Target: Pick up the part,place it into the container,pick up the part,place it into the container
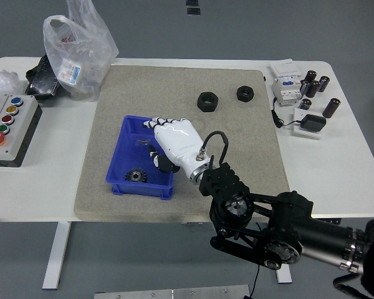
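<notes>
My right hand (165, 140), white with black joints, reaches over the right half of the blue bin (119, 157). Its fingers (157, 123) are stretched out flat over the bin. Its black thumb (164, 164) shows just under the palm; I cannot tell if it still touches a dark part. A black gear (135, 176) lies at the bin's near end and a small metal piece (141, 143) lies near its middle. Two black nuts (207, 100) (245, 93) sit on the grey mat beyond the bin. The left hand is out of view.
The grey mat (112, 93) covers the table's middle. A button box (9, 128) and a plastic bag (78, 50) stand at the left. Breakers, black cylinders (315, 84) and a small black unit (312, 123) lie at the right.
</notes>
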Available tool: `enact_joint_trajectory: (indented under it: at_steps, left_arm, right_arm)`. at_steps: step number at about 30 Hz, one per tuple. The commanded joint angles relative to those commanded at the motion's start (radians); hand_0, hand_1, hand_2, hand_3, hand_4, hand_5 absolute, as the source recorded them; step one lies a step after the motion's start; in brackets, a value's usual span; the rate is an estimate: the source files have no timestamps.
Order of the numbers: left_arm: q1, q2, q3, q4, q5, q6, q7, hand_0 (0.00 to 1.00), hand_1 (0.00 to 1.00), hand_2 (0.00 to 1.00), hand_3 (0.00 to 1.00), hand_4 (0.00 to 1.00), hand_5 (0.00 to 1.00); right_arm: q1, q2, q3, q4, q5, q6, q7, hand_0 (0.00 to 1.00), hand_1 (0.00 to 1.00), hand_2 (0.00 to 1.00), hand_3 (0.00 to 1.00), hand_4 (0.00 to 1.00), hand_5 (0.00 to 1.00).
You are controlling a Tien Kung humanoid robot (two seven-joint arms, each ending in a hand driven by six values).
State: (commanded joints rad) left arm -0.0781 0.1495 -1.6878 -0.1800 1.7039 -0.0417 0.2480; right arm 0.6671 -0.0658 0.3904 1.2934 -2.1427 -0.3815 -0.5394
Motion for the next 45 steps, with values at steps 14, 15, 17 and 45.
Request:
enact_joint_trajectory:
  at_steps: [14, 15, 17, 45]
  left_arm:
    - [0.019, -0.007, -0.046, 0.000, 0.028, 0.008, -0.004, 0.614, 0.604, 0.597, 0.623, 0.482, 0.503]
    - [0.018, -0.008, -0.047, 0.000, 0.029, 0.008, -0.005, 0.614, 0.604, 0.597, 0.623, 0.482, 0.503]
    - [0.017, -0.009, -0.048, 0.000, 0.029, 0.008, -0.007, 0.614, 0.604, 0.597, 0.623, 0.482, 0.503]
    - [0.036, 0.003, -0.069, 0.000, 0.070, 0.003, -0.011, 0.613, 0.605, 0.596, 0.623, 0.484, 0.487]
  right_arm:
    - [-0.275, -0.115, 0.480, 0.076, 0.400, -0.238, 0.350, 0.319, 0.596, 0.737, 0.738, 0.550, 0.244]
    - [-0.297, -0.112, 0.513, 0.075, 0.442, -0.239, 0.388, 0.319, 0.596, 0.737, 0.738, 0.550, 0.244]
    - [-0.337, -0.108, 0.572, 0.077, 0.517, -0.236, 0.455, 0.319, 0.596, 0.737, 0.738, 0.550, 0.244]
    - [-0.556, -0.101, 0.864, 0.120, 0.916, -0.188, 0.820, 0.603, 0.659, 0.706, 0.699, 0.601, 0.251]
